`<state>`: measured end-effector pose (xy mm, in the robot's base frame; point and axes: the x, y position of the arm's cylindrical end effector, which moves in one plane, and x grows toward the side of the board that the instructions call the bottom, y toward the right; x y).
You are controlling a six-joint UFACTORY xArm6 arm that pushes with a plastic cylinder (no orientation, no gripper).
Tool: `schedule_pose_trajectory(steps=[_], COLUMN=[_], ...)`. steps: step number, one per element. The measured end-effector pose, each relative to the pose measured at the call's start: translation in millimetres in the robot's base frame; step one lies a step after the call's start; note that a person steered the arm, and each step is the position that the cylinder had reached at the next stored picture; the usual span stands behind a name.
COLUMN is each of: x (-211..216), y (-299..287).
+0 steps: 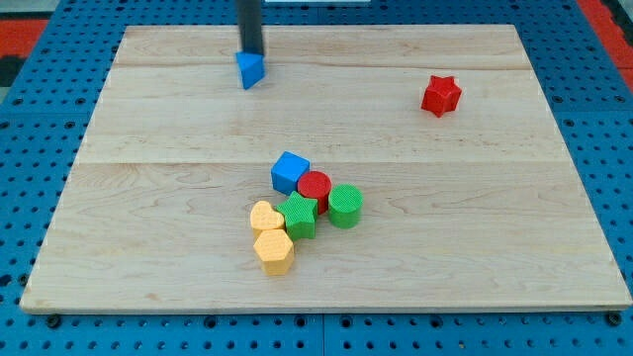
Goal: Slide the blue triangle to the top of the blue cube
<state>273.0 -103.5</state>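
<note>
The wooden board (pixel 326 109) is lying across most of the view, and a cluster is sitting near its middle, the blue cube (pixel 290 171) forming that cluster's top-left corner, touching the red cylinder (pixel 315 187). The blue triangle (pixel 251 69) is resting near the view's top, well apart from the cube, above and slightly left of it. My tip (pixel 251 54), a bare rod with nothing to open or close, is pressing against the triangle's far side, so the triangle is lying between tip and cube, and a push toward the view's bottom, angled slightly right, looks called for.
</note>
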Motion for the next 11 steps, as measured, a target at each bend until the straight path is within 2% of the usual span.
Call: schedule_pose_trajectory(steps=[1, 2, 4, 5, 6, 7, 8, 10, 11], x=[29, 103, 26, 42, 115, 78, 79, 158, 167], y=[23, 46, 59, -21, 32, 21, 74, 74, 104])
